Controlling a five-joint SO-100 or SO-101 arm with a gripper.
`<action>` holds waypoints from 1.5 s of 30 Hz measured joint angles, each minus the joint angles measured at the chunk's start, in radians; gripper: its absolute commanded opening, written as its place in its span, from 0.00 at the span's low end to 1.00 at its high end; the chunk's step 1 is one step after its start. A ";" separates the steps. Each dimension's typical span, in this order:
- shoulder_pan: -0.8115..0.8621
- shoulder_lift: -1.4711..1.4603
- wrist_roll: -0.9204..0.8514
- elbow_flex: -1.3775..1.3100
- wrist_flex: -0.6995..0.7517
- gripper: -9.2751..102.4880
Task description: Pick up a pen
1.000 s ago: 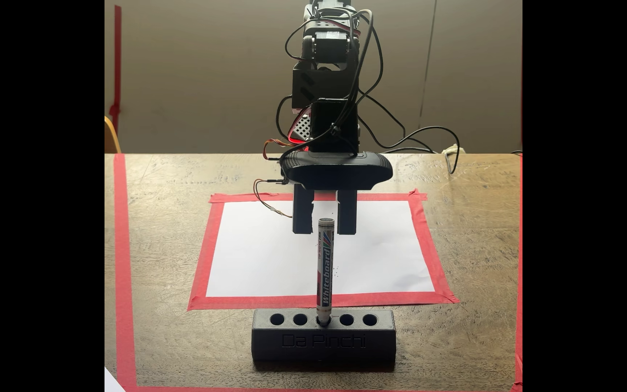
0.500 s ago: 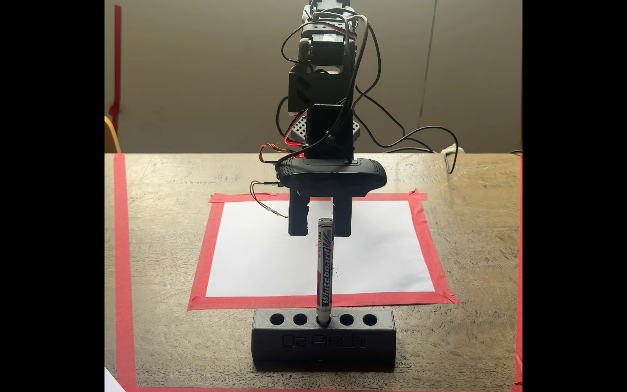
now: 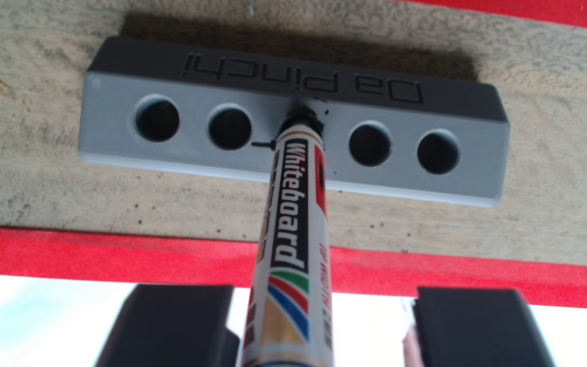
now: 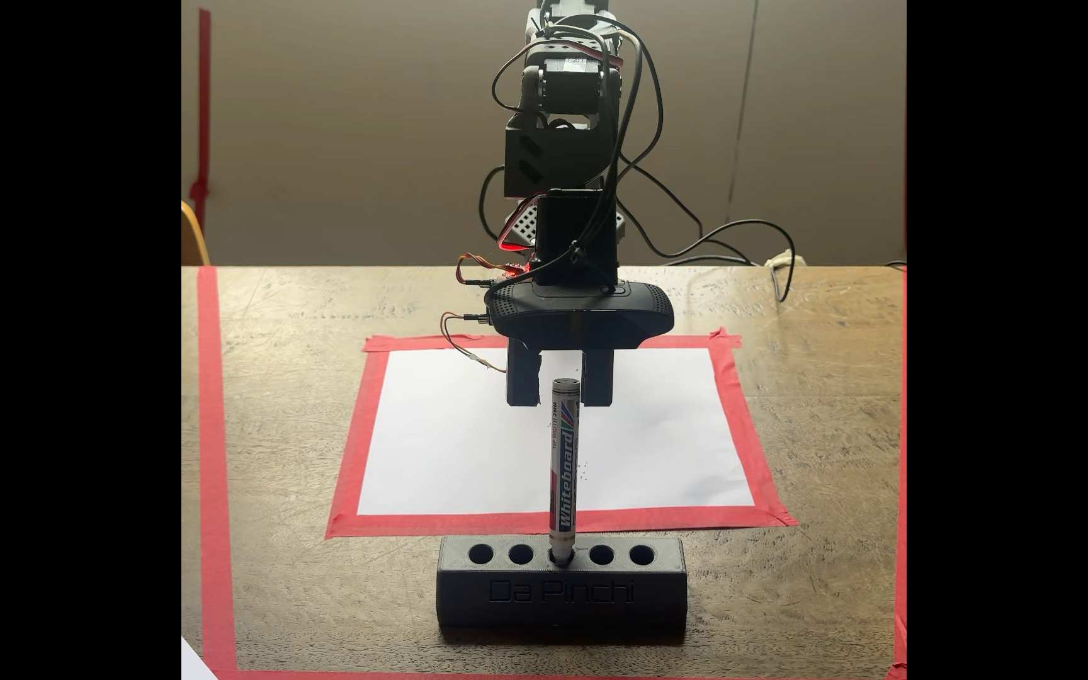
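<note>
The pen (image 4: 563, 471) is a white "Whiteboard" marker with red, green and blue stripes. It stands upright, tip down, in the middle hole of a dark holder (image 4: 463, 595) marked "Da Pinchi". My gripper (image 4: 560, 392) hangs open at the pen's top end, with one finger on each side of it. In the wrist view the pen (image 3: 292, 218) rises from the holder (image 3: 193, 155) and passes between the fingers of my gripper (image 3: 324, 328). It runs close to the left finger (image 3: 179, 324), with a wide gap to the right finger (image 3: 468, 324).
Behind the holder, a white sheet (image 4: 463, 444) is framed with red tape (image 4: 358, 431) on the wooden table (image 4: 293, 405). A wider red tape border (image 4: 214, 458) runs down the left side. Cables (image 4: 724, 235) trail at the back right. The holder's other holes are empty.
The gripper swayed slightly left, then came back right, staying open at about the same height around the pen's top. The pen and holder have not moved.
</note>
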 measured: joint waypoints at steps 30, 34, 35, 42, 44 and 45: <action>-0.008 0.000 0.006 0.000 0.031 0.97; -0.015 0.000 0.006 0.023 -0.005 0.97; -0.015 -0.002 0.006 0.023 -0.005 0.97; -0.014 -0.002 0.006 0.023 -0.006 0.97; -0.014 -0.002 0.006 0.021 -0.006 0.97; -0.014 0.000 0.006 0.021 -0.006 0.97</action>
